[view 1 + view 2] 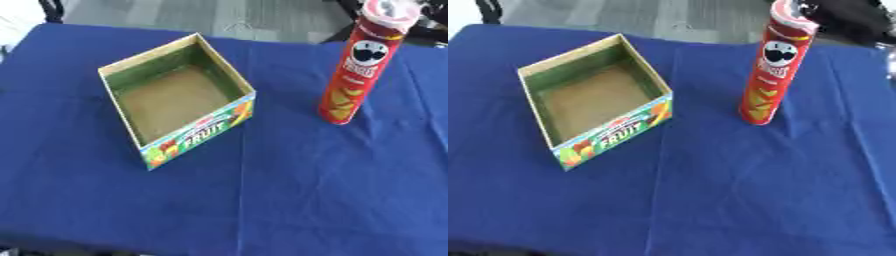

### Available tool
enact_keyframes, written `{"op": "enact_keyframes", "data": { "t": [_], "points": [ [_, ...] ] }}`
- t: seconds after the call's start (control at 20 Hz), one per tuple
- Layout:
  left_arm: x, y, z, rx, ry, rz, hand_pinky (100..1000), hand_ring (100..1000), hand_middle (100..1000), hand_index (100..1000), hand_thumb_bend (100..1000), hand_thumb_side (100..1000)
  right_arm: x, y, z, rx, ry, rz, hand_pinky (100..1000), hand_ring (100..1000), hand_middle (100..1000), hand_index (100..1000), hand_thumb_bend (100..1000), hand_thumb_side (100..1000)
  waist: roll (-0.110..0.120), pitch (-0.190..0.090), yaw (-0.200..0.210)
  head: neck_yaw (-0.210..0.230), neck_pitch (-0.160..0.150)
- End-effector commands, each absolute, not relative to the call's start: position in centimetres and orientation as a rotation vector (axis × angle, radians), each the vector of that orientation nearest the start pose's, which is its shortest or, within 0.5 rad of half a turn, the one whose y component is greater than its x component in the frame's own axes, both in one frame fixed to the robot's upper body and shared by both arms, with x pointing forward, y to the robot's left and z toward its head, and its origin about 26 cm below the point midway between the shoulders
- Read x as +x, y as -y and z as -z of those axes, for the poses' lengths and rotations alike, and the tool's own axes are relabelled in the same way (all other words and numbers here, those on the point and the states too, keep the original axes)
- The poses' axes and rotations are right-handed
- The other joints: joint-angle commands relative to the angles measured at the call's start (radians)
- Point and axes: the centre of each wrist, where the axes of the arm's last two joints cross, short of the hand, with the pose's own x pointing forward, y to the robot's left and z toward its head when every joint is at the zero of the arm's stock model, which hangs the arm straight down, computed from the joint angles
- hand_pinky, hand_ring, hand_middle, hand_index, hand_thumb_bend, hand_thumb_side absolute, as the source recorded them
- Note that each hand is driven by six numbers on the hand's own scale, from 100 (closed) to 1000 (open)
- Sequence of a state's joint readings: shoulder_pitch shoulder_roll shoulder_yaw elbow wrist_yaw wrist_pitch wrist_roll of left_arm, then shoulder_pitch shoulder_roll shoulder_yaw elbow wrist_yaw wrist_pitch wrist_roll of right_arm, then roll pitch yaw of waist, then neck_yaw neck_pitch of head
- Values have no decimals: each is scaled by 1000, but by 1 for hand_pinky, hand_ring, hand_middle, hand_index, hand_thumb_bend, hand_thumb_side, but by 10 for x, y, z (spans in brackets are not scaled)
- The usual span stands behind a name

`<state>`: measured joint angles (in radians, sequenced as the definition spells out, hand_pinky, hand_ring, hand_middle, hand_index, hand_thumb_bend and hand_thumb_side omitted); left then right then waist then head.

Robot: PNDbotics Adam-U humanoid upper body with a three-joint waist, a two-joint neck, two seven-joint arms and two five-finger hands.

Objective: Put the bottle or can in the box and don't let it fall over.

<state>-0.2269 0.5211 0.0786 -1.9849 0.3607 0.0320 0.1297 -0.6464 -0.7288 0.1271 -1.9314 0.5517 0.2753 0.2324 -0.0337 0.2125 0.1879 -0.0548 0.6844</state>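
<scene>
A tall red chips can (354,75) with a white lid stands upright on the blue cloth at the right. An open cardboard box (241,82) with a green inner wall, a brown floor and a "FRUIT" label on its front sits left of it, turned at an angle. A hand's width of cloth lies between can and box. A dark blurred shape at the upper right, beside the can's lid, looks like my right hand (837,17). I cannot tell whether it touches the can. My left hand shows in neither view.
The blue cloth (289,200) covers the whole table, with its near edge along the bottom of the view. Grey floor (254,15) shows beyond the far edge.
</scene>
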Motion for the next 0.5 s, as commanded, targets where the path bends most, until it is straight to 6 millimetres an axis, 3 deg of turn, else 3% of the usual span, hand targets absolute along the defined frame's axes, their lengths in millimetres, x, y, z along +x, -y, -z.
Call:
{"op": "enact_keyframes", "data": {
  "t": [0.05,0.5],
  "points": [
    [288,-315,-213,97,2189,163,459,598,652,751,196,850,323,255,-317,-1112,1942,-1113,912,919,906,945,100,1000,3,-19,3,0,3],
    [289,-314,-214,90,2186,170,459,597,652,750,196,852,347,248,-304,-1059,1872,-1171,917,924,913,960,100,1000,1,-15,11,10,12]
  ]
}}
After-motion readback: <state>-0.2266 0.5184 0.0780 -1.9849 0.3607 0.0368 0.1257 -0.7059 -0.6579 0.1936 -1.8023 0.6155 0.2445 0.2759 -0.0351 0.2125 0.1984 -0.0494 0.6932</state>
